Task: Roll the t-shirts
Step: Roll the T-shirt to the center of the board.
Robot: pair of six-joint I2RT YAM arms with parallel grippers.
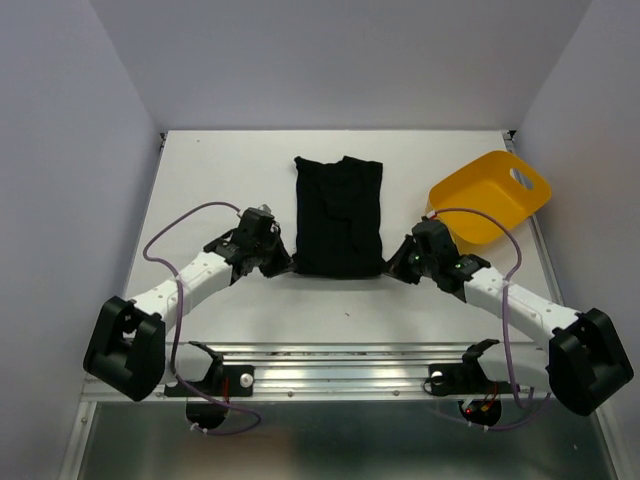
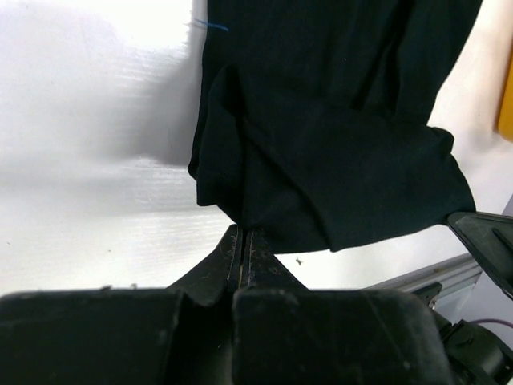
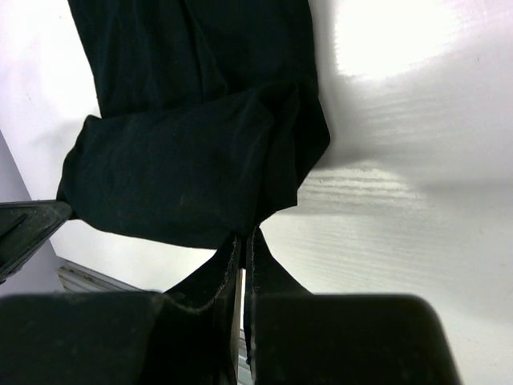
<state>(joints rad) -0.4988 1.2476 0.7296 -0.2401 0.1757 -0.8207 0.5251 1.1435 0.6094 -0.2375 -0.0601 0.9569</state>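
Observation:
One black t-shirt [image 1: 339,213] lies folded into a long strip in the middle of the white table, its near end turned up. My left gripper [image 1: 281,264] is shut on the near left corner of that end; in the left wrist view the cloth [image 2: 321,152] runs from the closed fingertips [image 2: 243,234]. My right gripper [image 1: 393,266] is shut on the near right corner; in the right wrist view the cloth [image 3: 192,152] hangs from its fingertips [image 3: 244,237]. Both grippers hold the near edge slightly lifted off the table.
A yellow plastic tub [image 1: 489,197] lies tilted at the back right, close behind my right arm. The table's near metal rail [image 1: 330,365] runs in front. White walls enclose the table at left, right and back.

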